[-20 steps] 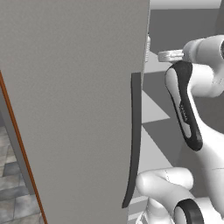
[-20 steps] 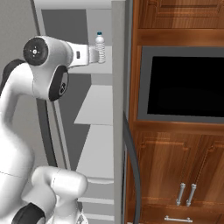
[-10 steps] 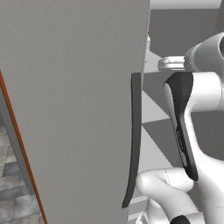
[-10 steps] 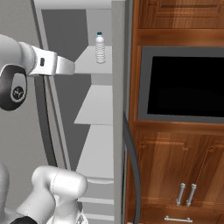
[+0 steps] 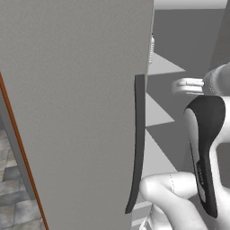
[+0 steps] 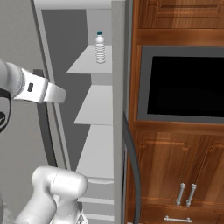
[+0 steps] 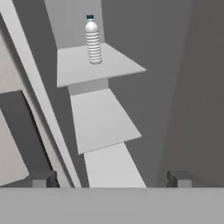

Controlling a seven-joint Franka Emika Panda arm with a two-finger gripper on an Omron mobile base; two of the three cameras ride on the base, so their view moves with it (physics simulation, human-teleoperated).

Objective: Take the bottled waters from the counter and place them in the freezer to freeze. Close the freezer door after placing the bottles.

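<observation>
Hand view — clear ribbed bottled water (image 7: 92, 40), teal-capped, upright.

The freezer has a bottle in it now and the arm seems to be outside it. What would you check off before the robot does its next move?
1. Bottle placed: ok. One bottled water stands upright on the top shelf of the freezer.
2. Gripper empty: ok. In the hand view the gripper has its fingertips wide apart with nothing between them.
3. Arm out of the doorway: cannot tell. The forearm is near the opening.
4. Freezer door: not ok. The freezer door stands open, its handle untouched.
5. Second bottle: cannot tell. Its place is not known from these pictures.
</observation>
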